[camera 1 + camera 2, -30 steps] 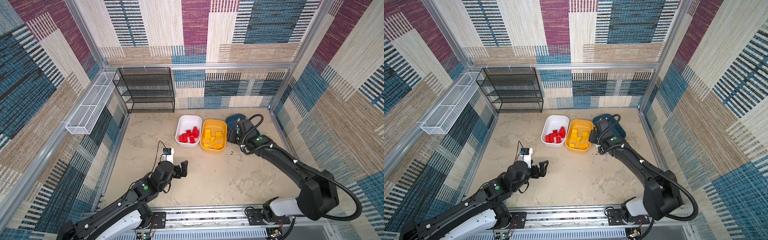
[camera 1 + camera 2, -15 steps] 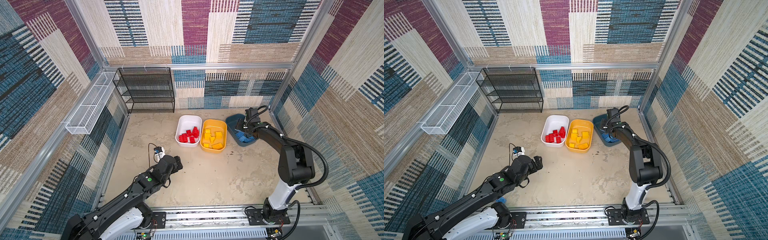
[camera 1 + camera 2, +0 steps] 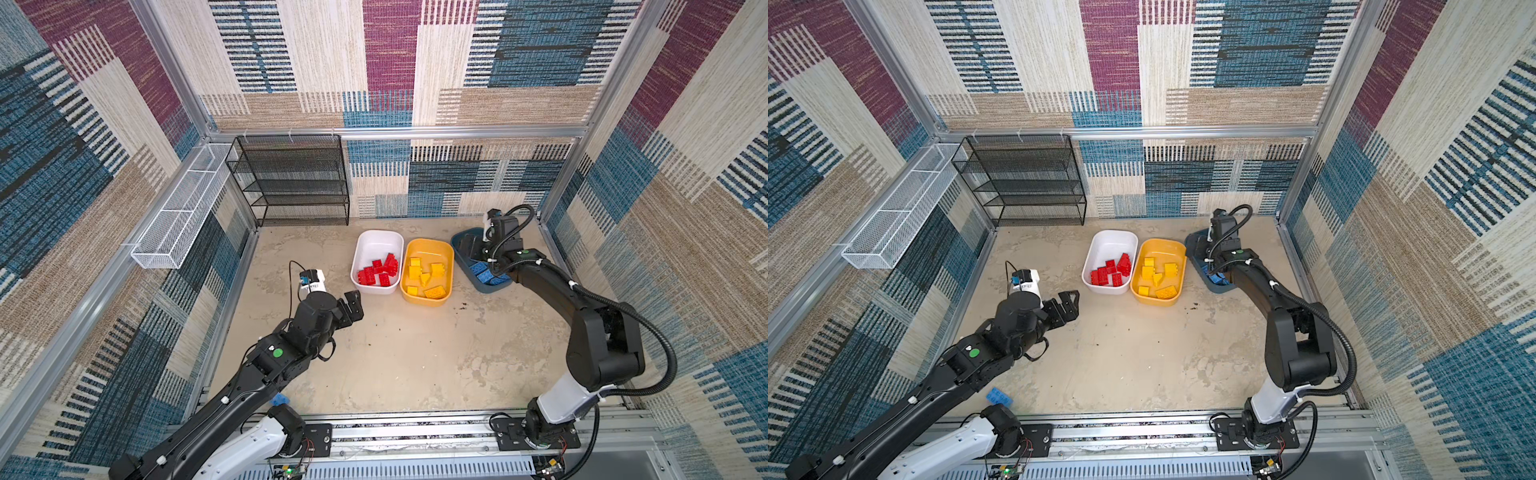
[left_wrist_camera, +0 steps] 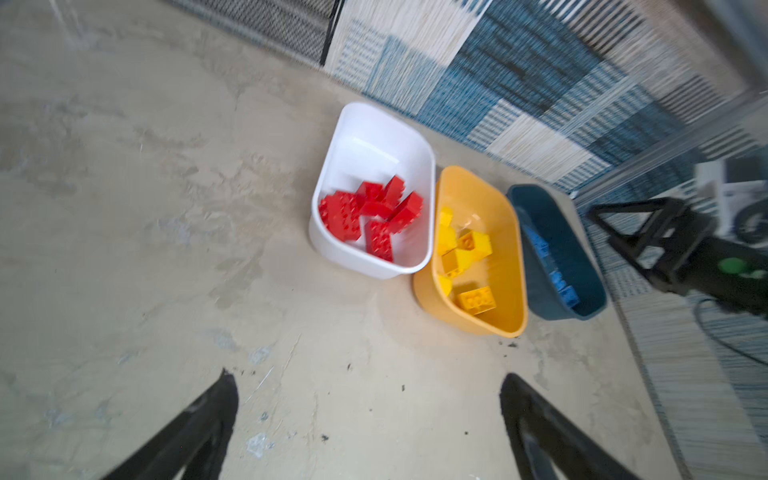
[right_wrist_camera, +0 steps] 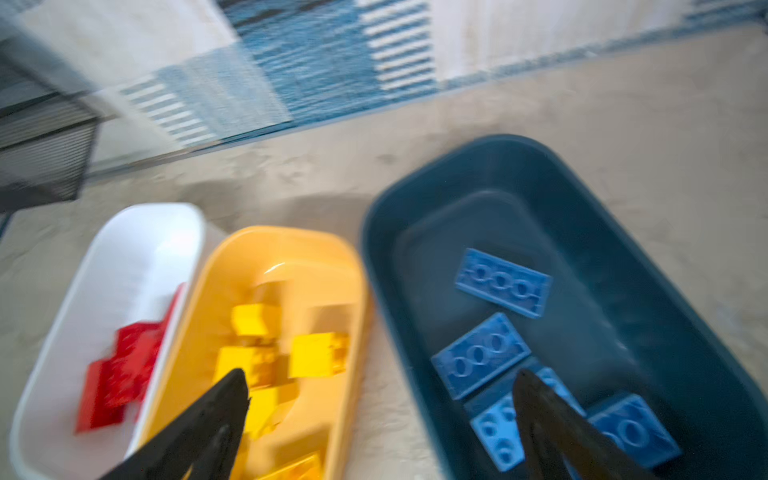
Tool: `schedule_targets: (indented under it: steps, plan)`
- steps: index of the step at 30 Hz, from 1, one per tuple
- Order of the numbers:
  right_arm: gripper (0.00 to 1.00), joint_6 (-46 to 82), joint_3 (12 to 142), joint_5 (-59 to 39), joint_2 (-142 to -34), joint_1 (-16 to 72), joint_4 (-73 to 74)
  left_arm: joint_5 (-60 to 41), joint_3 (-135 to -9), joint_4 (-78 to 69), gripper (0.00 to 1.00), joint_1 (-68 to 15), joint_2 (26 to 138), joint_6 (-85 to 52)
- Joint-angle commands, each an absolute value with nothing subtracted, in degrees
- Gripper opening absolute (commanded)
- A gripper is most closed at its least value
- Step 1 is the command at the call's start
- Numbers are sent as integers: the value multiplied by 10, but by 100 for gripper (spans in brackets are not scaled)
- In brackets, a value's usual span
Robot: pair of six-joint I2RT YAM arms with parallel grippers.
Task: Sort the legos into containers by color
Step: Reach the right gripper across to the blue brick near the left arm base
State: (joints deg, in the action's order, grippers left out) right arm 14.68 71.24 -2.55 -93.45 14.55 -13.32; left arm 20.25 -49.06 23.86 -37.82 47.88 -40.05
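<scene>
Legos (image 4: 374,216) sit color-sorted in three tubs (image 4: 374,137); a blue brick (image 3: 999,397), seemingly, lies beneath the left arm (image 3: 249,374). Left pincer (image 4: 368,376) and right pincer (image 5: 382,372) gape empty, the latter over the teal tub (image 5: 623,249).

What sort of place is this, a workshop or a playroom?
Probably a robot test booth, not a home: two black jointed robot arms bolted to a grooved metal rail, enclosed by patterned woven wall panels on aluminium framing.

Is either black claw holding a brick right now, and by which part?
Nothing is held. The left gripper is open and empty; the right gripper hangs open over the yellow plastic tub and dark teal plastic tub.
</scene>
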Motion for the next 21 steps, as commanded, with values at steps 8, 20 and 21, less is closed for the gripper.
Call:
schedule_targets:
  steps: [8,20,21]
  plan:
    - [100,88,796,-76,-1010,450,-78,114,-755,266,99,-374,540,-259]
    - [100,41,1077,-158,-1311,674,-100,71,-908,310,99,-374,579,-220]
    - [100,39,1099,-166,-1332,683,-101,71,-908,311,99,-374,573,-219]
